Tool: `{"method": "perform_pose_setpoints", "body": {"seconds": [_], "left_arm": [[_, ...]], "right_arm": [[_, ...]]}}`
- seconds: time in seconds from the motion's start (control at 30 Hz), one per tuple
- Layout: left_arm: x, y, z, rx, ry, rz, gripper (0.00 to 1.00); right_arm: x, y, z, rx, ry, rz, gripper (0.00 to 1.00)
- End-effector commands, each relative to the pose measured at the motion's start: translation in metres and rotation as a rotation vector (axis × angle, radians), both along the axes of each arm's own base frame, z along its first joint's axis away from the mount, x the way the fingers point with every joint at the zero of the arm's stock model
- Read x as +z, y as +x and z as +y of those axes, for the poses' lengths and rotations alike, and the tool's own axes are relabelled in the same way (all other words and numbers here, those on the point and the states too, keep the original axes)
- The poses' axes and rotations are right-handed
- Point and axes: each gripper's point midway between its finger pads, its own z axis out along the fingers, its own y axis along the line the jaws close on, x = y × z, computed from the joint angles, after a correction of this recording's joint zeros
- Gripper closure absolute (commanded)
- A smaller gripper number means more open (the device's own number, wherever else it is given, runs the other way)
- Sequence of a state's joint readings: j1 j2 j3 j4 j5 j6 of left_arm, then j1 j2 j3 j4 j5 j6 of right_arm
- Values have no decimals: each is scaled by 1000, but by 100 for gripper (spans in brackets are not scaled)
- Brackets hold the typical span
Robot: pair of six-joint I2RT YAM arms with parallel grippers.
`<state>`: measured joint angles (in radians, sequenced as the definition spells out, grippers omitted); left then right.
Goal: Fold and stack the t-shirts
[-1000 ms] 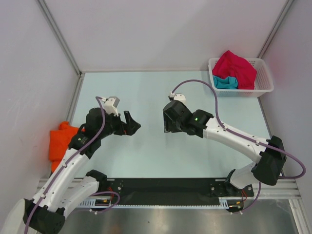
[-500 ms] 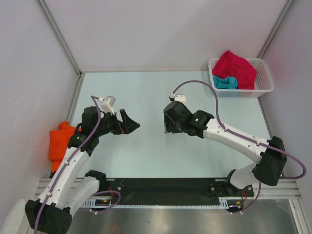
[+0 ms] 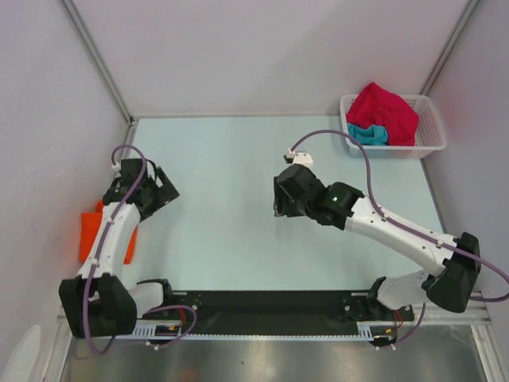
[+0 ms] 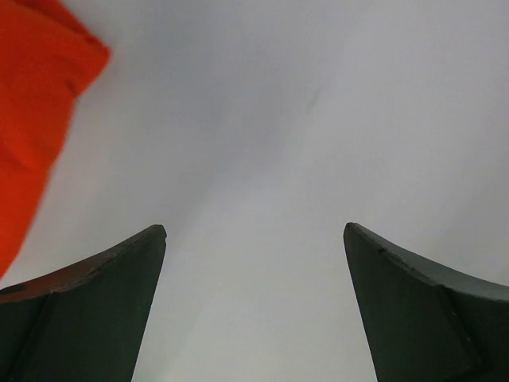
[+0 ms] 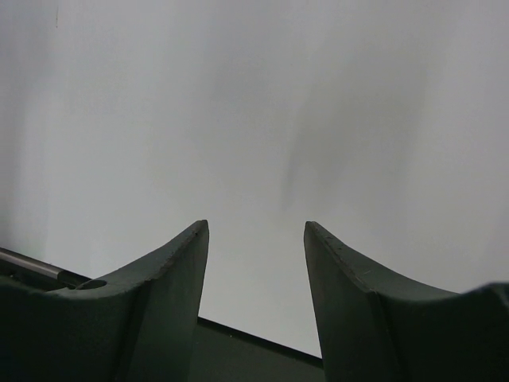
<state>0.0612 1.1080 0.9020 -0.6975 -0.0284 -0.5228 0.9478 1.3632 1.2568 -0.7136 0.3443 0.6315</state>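
Swung L fingers [image 3: 165,193] back and out to left edge of pale bench [image 3: 238,239] since 1 s ago; now wide apart, empty, just beside bright orange cloth t-shirt [image 3: 90,239] folded there. Shifted R fingers [image 3: 280,203] only slightly; partly apart, holding nothing, over bare mid-bench. Crimson-pink t-shirt [image 3: 387,107] and teal t-shirt [image 3: 367,135] heaped in white plastic lattice basket [image 3: 433,145], far right corner. For pickup, prob. best: lower L fingers onto orange pile's near edge, pinch top layer only, drag to centre, then spread w/ R before refolding.

basket [image 3: 432,127]: white lattice, far-right corner | table [image 3: 231,231]: pale green
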Motion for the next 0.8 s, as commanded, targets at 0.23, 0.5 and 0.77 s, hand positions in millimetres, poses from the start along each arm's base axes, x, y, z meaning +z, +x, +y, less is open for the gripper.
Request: {"method": "perform_pose_setpoints", "body": {"seconds": [0.23,0.5,0.77], "left_arm": [[-36,-25,97,409,221,254,0],[-29,-38,142,540,440,339,0],[-45,-49,161,590,487,462,0]], "right_arm": [[37,1,-13,22,26,-90,43],[35,6,-20,46,10,-100,43],[41,12,-22,63,24,-122,43]]}}
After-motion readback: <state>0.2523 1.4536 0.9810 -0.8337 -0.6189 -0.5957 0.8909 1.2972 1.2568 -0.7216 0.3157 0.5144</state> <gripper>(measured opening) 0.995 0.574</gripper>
